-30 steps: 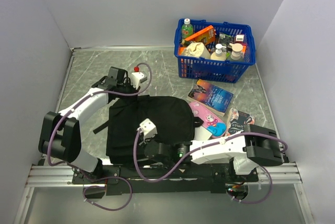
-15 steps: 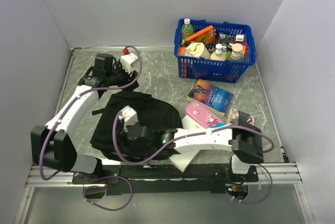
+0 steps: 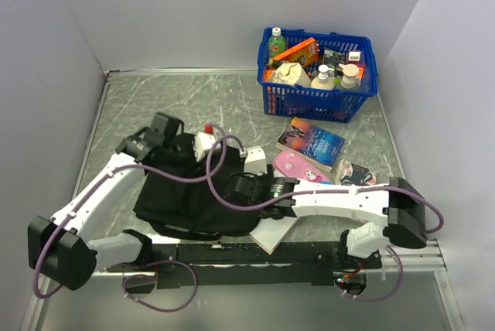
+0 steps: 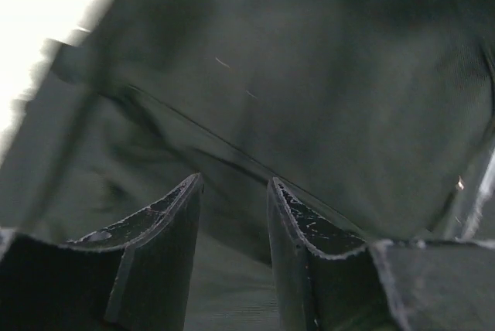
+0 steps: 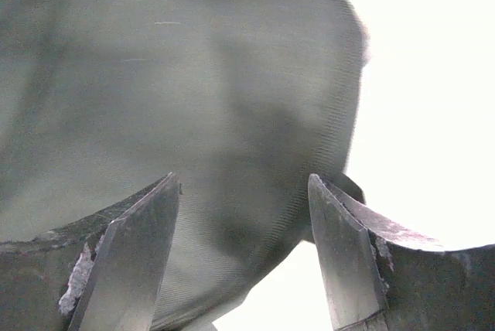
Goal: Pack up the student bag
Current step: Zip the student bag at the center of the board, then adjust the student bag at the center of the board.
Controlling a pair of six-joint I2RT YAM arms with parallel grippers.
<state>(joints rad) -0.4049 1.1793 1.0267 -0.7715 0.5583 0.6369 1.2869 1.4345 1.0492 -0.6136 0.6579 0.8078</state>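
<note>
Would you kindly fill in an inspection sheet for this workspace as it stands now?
Surface: grey marbled table, flat; no spills seen.
Job's things: the black backpack lies bunched between the two arms; its opening is not visible.
Clutter: blue basket of groceries at the far right; a book, a pink pencil case and a white sheet lie to the right of the backpack.
Grippers: left gripper has its fingers narrowly apart against black fabric, grip unclear; right gripper is open with fabric between its fingers.
Cables: purple cables loop along both arms, one crossing over the backpack.
Surroundings: plain pale walls on three sides; nothing else seen.
</note>
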